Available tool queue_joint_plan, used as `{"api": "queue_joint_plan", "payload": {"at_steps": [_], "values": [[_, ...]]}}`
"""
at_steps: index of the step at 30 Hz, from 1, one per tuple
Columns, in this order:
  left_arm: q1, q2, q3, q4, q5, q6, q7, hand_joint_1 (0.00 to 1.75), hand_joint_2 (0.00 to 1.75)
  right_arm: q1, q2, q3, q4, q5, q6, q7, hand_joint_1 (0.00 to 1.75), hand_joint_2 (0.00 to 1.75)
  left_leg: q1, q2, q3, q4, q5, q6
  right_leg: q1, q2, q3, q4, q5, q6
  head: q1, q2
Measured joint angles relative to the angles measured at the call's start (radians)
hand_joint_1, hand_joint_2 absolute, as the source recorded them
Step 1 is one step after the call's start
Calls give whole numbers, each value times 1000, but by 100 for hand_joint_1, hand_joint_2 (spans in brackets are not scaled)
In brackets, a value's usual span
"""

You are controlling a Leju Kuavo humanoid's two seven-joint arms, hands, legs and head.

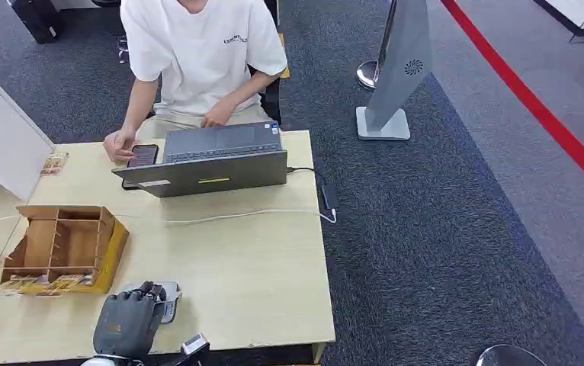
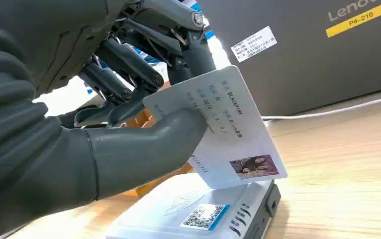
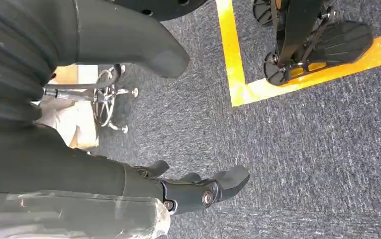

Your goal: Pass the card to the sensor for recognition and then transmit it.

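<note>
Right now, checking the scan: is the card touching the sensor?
Cannot tell. In the left wrist view the card, pinched by the left hand, overlaps the sensor; contact or gap isn't plain.

sensor (image 1: 168, 293) mostly hidden under left hand (image 1: 127, 320), card (image 2: 218, 124) print unreadable

Grey carpet (image 1: 441, 229) — red floor line (image 1: 548, 122), pale wooden table (image 1: 258, 282).
</note>
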Motion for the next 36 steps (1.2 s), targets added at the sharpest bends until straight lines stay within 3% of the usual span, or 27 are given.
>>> {"api": "queue_joint_plan", "payload": {"at_steps": [8,10,11,13,15,17,20,24,27,34,36], "values": [[4,2,0,0,8,-7,13,175,175,0,0,0,0,5,0,3,0,175,0,0,0,0,0,0,0,0,0,0,0,0,0,0],[22,-2,2,0,0,3,86,175,175,10,9,5,-1,57,-1,-26,0,175,0,0,0,-1,0,0,0,0,1,0,0,0,0,0],[54,-9,13,-3,-13,13,131,175,175,34,33,14,-27,105,3,-7,0,175,1,1,1,-1,-2,0,1,1,1,0,-1,1,0,0],[140,-18,43,-42,-35,33,155,175,175,123,89,50,-175,131,44,99,0,175,1,1,4,-1,-5,0,2,1,3,0,-5,1,0,0],[211,-31,78,-78,-43,34,152,175,175,204,129,117,-305,121,79,192,0,175,1,-3,4,-1,-5,0,1,-2,4,0,-7,1,0,0],[262,-51,115,-107,-52,32,116,175,175,252,161,151,-378,160,98,178,0,175,1,-4,2,-1,-6,-1,2,-3,3,0,-8,1,-1,0],[282,-86,157,-144,-61,63,49,175,175,249,178,124,-412,264,109,112,0,175,1,-3,3,-2,-7,-3,2,-2,3,0,-9,2,1,0],[259,-104,161,-210,-67,138,28,175,175,224,195,60,-411,366,111,64,0,175,0,-6,4,0,-4,2,1,-5,3,-1,-8,4,0,0],[169,-109,159,-246,-59,199,9,175,175,213,196,15,-401,436,121,38,0,175,0,-9,2,0,-2,2,1,-9,6,-1,-6,4,0,0],[45,-119,157,-267,-39,198,-6,175,175,190,196,-60,-363,504,121,13,0,175,0,-9,4,0,-1,2,0,-8,5,-1,-4,3,0,0],[-19,-121,156,-261,-30,172,-1,175,175,176,196,-77,-348,535,121,6,0,175,0,-11,2,1,0,2,0,-10,5,-1,-4,3,0,0]]}}
